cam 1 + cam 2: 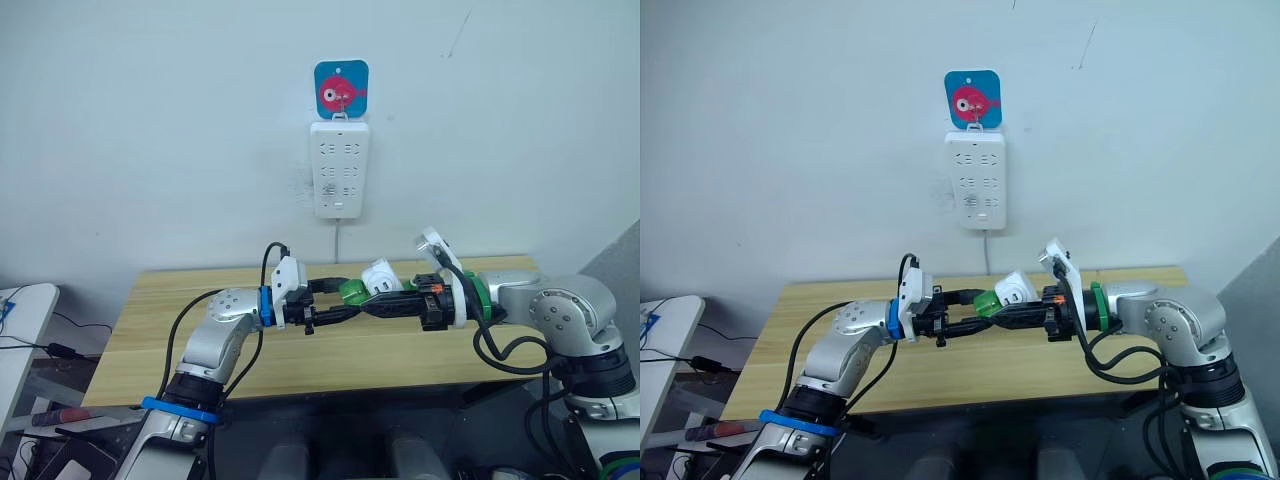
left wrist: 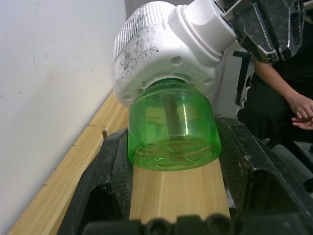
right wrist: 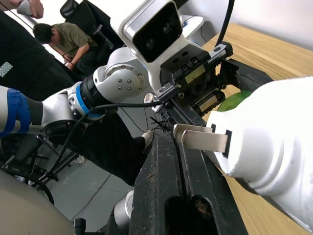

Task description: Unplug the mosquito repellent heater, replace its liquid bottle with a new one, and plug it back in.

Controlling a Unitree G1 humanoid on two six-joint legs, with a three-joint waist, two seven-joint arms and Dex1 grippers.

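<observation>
My arms are silver metal with round joints and small screws. My left claw has a blue wrist ring, my right claw a green one. Black cables loop beside both; white camera boxes sit at twelve o'clock.

White heater, green bottle, apparently translucent.

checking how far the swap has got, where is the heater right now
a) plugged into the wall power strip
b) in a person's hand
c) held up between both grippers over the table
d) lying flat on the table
c: the heater is off the power strip, beside the right gripper, while the left gripper is shut on its green bottle above the table.
</observation>
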